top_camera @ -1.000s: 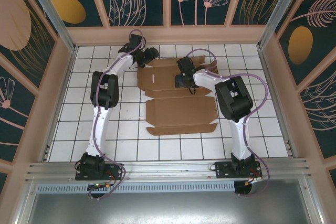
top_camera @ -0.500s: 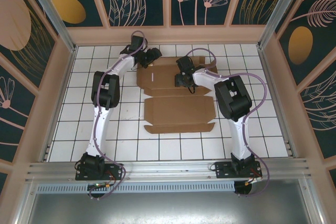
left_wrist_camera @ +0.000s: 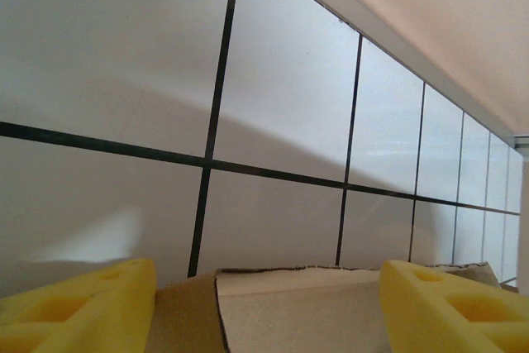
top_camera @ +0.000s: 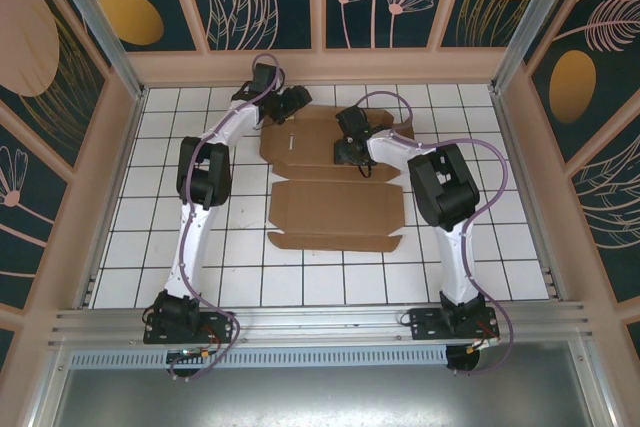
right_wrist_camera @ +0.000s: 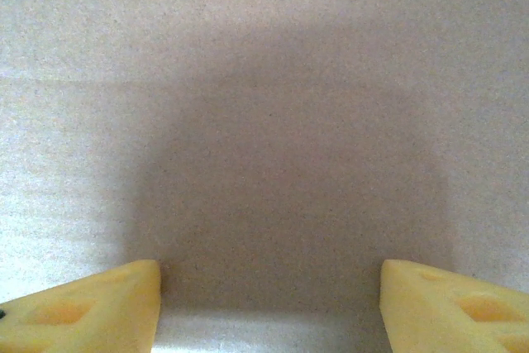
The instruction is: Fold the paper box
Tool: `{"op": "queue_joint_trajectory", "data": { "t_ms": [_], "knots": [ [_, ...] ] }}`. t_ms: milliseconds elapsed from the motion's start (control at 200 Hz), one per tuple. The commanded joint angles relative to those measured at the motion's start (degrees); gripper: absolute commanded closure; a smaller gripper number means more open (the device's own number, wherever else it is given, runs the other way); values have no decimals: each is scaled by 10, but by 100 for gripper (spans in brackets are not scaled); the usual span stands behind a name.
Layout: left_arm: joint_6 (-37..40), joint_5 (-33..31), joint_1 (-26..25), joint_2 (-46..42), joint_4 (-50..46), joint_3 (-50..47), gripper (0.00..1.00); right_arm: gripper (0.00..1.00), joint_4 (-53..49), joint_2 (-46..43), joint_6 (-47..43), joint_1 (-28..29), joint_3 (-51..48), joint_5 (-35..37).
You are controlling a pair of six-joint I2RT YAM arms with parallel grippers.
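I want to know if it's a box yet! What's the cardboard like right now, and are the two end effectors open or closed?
Box: unfolded, a mostly flat sheet.
Left end effector: open, with the box's edge in the gap.
Right end effector: open, close over the box's surface.

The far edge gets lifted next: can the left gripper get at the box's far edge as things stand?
Probably yes: the box edge lies between the open fingers of the left gripper, with nothing in the way.
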Motion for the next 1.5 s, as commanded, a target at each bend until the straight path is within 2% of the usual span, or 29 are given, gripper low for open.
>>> {"op": "queue_joint_trajectory", "data": {
  "t_ms": [0, 110, 225, 375, 505, 606, 751, 871, 1086, 1231, 1406, 1491],
  "knots": [
    [18, -35, -1, -66, -19, -18, 28, 31, -63, 79, 13, 12, -49, -100],
    [34, -66, 5, -146, 4, -95, 28, 31, -58, 75, 14, 12, -58, -106],
    [69, -113, 8, -207, -15, -155, 28, 31, -52, 68, 13, 11, -69, -109],
    [82, -183, 28, -281, -13, -293, 28, 31, -46, 64, 13, 10, -79, -114],
    [91, -143, 45, -296, 17, -373, 29, 32, -41, 60, 10, 10, -87, -116],
    [110, -75, 46, -268, 25, -381, 31, 32, -39, 60, 10, 9, -90, -119],
    [122, -28, 45, -241, 44, -388, 36, 34, -38, 61, 11, 10, -90, -126],
    [125, 25, 45, -219, 64, -384, 45, 36, -35, 62, 11, 10, -96, -130],
    [131, 91, 45, -201, 94, -400, 68, 40, -33, 59, 8, 9, -101, -131],
    [139, 98, 46, -223, 104, -429, 83, 41, -30, 55, 11, 7, -107, -129],
    [168, 55, 48, -230, 59, -428, 84, 41, -24, 50, 13, 4, -118, -129],
    [172, 56, 54, -225, 55, -433, 84, 41, -22, 47, 15, 1, -123, -131]
  ]
}}
